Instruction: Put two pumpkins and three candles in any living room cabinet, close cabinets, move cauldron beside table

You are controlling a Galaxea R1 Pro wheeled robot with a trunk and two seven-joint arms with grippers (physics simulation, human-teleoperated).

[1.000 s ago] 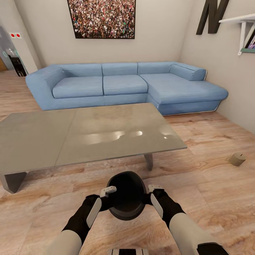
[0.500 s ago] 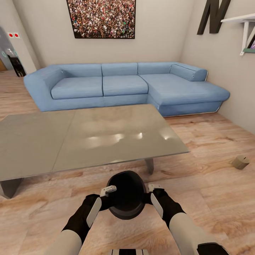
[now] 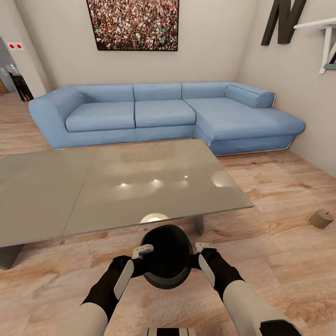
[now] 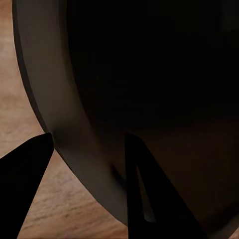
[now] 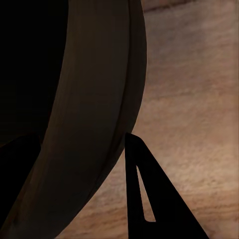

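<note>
Cauldron (image 3: 166,263): black, round, open-mouthed, dark inside, thick rim. Held above the wooden floor (image 3: 275,242), just short of the grey table (image 3: 116,186). Left hand (image 3: 140,255) clamped on its left rim, right hand (image 3: 199,252) on its right rim. Candle (image 3: 321,218): tan stub on the floor, well apart to the right.

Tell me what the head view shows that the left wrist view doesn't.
Head view alone: the grey table ahead, the blue sofa, a candle on the floor to the right, and the right gripper on the cauldron's other side. Left wrist alone: one finger inside the rim, the other outside. Both: the cauldron, the left gripper, wood floor.
</note>
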